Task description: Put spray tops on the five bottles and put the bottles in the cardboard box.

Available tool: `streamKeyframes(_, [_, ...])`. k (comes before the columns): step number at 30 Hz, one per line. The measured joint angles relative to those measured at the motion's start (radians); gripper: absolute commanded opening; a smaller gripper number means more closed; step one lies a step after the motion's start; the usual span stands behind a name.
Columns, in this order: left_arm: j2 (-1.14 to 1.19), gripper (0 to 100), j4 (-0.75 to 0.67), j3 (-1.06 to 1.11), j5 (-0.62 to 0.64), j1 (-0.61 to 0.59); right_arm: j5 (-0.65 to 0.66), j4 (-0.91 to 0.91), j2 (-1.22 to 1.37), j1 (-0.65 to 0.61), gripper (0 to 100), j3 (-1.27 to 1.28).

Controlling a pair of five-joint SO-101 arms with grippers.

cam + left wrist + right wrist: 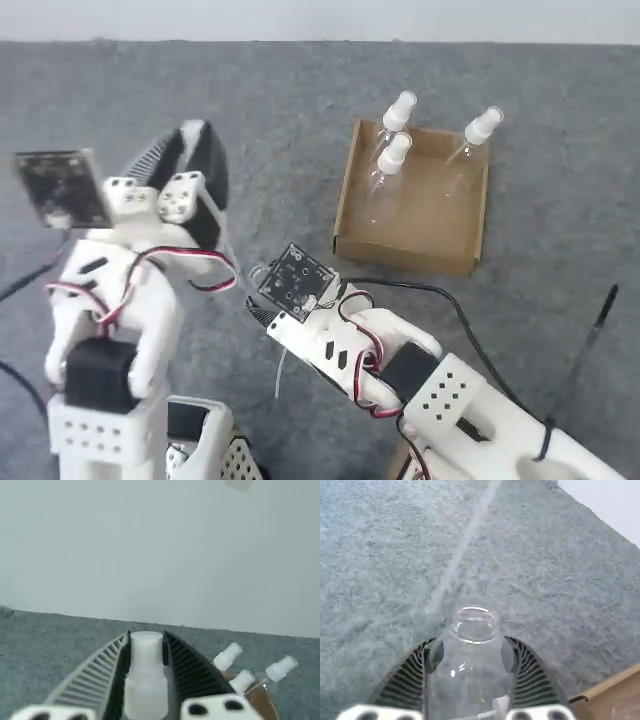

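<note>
Top (145, 690) clamped in left gripper (146, 637), held high. Uncapped bottle (470, 667) grasped by right gripper (470, 649), over carpet (375, 555). Three capped bottles (388, 168) seen standing in box (405, 251).

A robotics test bench, judging by the grey felt mat (560, 200) under the cardboard box (405, 252), the bare pale wall (150, 545) behind it, and a white arm (120, 300) trailing loose wires in front of it.
</note>
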Motion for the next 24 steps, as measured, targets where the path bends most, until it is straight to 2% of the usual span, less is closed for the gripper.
streamKeyframes(8, [0.002, 1, -0.153, 0.066, 0.005, -0.003, -0.002, 0.000, 0.000, 0.000, 0.6, 0.000])
streamKeyframes(15, [0.002, 1, -0.163, 0.074, 0.005, 0.009, -0.003, 0.000, 0.000, 0.000, 0.6, 0.000])
streamKeyframes(24, [0.002, 1, -0.160, 0.193, 0.005, 0.060, -0.006, 0.000, 0.000, 0.002, 0.6, 0.000])
